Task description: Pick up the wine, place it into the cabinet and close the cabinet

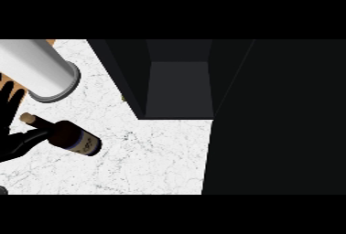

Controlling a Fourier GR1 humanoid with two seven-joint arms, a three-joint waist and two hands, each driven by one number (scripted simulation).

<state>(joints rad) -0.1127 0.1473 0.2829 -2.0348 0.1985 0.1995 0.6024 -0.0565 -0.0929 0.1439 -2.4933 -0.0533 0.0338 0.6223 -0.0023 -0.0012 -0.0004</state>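
Ok, status. The dark cabinet fills the right side and top middle of the head view. It has a recess open toward the counter, with a grey inner face. The white marbled counter takes up the left and lower middle, and its bare part runs right up to the cabinet front. A light grey cylindrical container stands at the top-left corner, with its ringed end over the counter. The wine bottle is at the left, well apart from the recess and not in the cabinet. It is upright, seen from above, with the neck pointing up-left in the view and the base down-right. The left hand comes in from the left edge and appears to be still reaching for the bottle. It's black on dark glass, so the exact outline is hard to read, and some fingers stick up past it. The label is near the base, facing the camera. The cork is tan and sits at the neck tip.
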